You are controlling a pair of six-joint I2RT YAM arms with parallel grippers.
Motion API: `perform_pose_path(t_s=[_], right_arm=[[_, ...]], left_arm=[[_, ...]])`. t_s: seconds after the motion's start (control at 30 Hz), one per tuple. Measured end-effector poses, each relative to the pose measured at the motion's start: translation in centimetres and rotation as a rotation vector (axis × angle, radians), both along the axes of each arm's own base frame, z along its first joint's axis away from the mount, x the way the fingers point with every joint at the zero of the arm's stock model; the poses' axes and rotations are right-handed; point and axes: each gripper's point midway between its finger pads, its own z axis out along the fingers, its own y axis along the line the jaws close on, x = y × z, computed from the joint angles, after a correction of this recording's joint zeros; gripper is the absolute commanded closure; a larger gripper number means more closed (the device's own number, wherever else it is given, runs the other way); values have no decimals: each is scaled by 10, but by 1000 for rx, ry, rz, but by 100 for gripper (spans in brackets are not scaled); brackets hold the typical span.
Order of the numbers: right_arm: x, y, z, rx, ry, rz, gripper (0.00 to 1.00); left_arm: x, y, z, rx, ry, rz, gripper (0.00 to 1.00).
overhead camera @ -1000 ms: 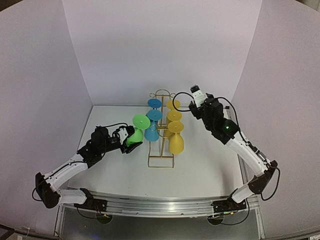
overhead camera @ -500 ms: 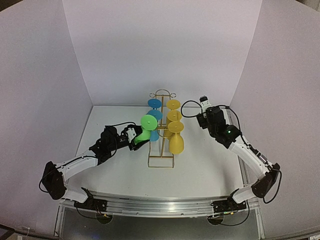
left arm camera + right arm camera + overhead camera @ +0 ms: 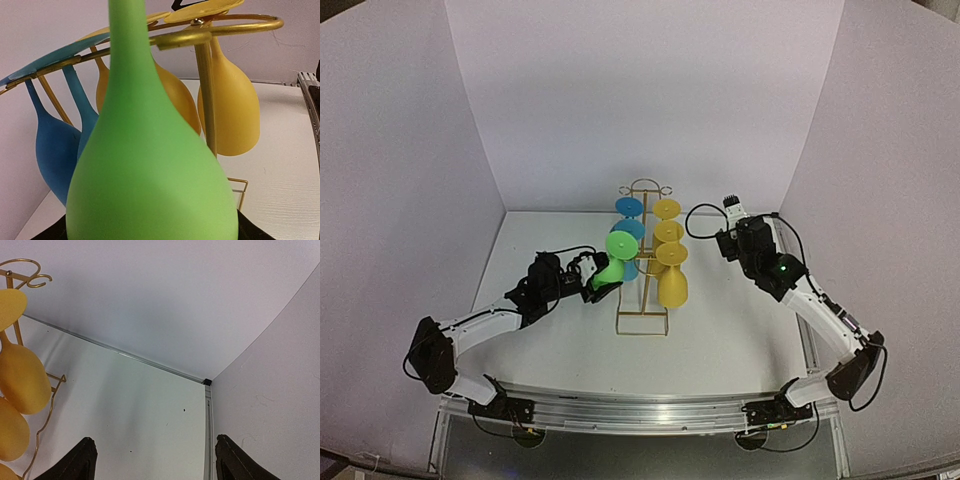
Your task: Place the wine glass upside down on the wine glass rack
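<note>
My left gripper [image 3: 599, 285] is shut on the bowl of a green wine glass [image 3: 612, 262], which is tilted with its round foot toward the rack's left side. In the left wrist view the green wine glass [image 3: 150, 175] fills the frame, its stem rising in front of a gold ring [image 3: 220, 27] of the rack. The gold wire wine glass rack [image 3: 642, 318] stands mid-table. My right gripper [image 3: 729, 206] is open and holds nothing, off to the right of the rack; its dark fingertips [image 3: 80, 462] frame bare table.
Blue glasses [image 3: 628, 226] hang upside down on the rack's left side, just behind the green one. Yellow glasses [image 3: 671, 285] hang on its right side. White walls enclose the table on three sides, with a metal rail [image 3: 208, 430] at the right edge.
The left arm has carried the green glass rightward, up against the rack's left side. The right arm has pulled back to the right, away from the rack.
</note>
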Motion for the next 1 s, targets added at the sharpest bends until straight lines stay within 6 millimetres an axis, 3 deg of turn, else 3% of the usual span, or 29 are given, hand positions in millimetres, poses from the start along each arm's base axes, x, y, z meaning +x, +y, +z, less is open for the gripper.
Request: perform_pose_path(t_s=[0.33,0.67,1.0], right_arm=[[-6,-1,1,21,-1,8,23],[-9,-3,4,31,-9,11,22],[-10,-1,5,39,-8,27,22]], left_arm=[[1,-6,-13,12,21,-23,61],[-5,-10,-12,-7,20,-64,57],[-4,-12,-36,-12,107,-57,49]])
